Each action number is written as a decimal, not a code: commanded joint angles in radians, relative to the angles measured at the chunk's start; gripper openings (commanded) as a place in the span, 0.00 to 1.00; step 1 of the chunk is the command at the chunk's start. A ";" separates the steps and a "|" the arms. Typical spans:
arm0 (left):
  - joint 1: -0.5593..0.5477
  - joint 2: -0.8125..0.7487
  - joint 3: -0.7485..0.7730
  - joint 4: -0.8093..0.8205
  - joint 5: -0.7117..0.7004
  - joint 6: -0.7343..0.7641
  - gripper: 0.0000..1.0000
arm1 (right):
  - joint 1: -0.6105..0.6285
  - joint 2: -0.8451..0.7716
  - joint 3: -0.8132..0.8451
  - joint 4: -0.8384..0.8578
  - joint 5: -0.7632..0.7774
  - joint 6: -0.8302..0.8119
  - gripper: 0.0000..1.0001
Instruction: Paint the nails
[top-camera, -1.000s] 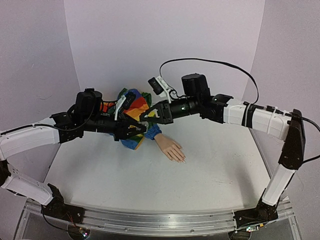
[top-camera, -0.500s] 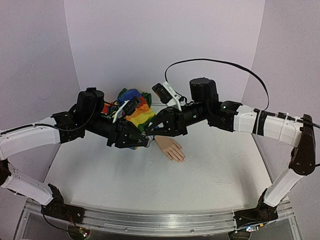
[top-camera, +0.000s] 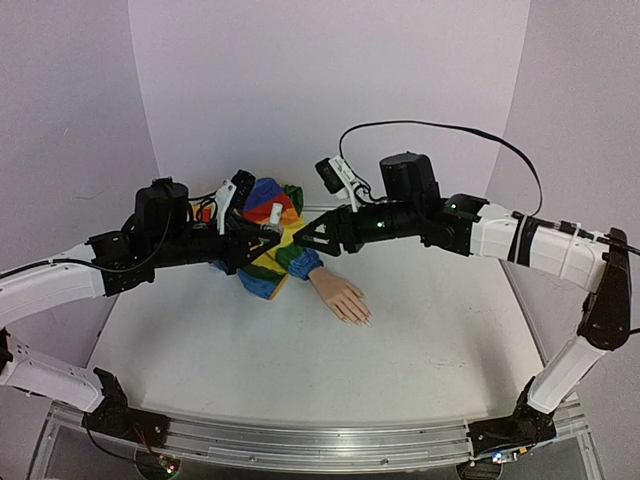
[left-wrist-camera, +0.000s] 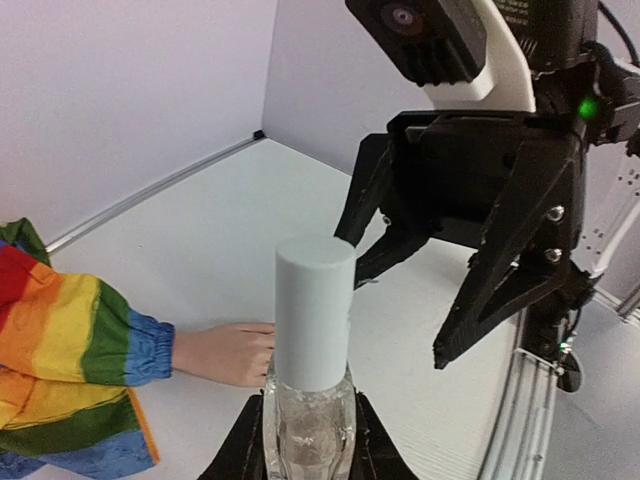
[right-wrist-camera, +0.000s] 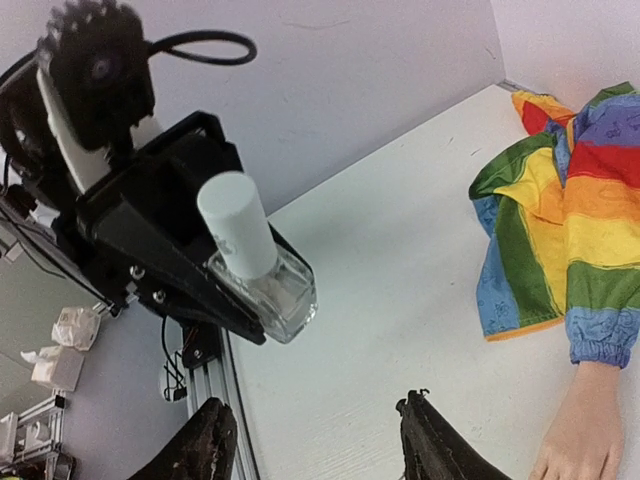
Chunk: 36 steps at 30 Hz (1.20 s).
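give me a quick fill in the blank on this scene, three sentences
1. The left gripper is shut on a clear bottle with a ___ cap.
2. The right gripper faces that bottle with its jaws ___.
3. The mannequin hand lies on the table, wearing a ___-striped sleeve.

Missing words: white; open; rainbow

Left arm (top-camera: 50, 285) and right arm (top-camera: 540, 245): white link shells, black joints and motor housings. Black cable (top-camera: 440, 124) loops over the right one; green LED (left-wrist-camera: 585, 106) lit by its wrist. Fingers (left-wrist-camera: 510, 250) black, angular, silver screws (left-wrist-camera: 548, 213); camera mount (left-wrist-camera: 495, 65) white.
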 joint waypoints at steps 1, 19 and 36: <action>-0.009 0.011 0.022 0.064 -0.207 0.108 0.00 | 0.001 0.045 0.123 0.044 0.051 0.085 0.60; -0.013 0.108 0.085 0.065 -0.226 0.130 0.00 | 0.001 0.258 0.329 0.086 0.058 0.183 0.39; 0.028 0.057 0.101 0.066 0.298 -0.023 0.00 | 0.005 0.155 0.206 0.097 -0.464 0.018 0.03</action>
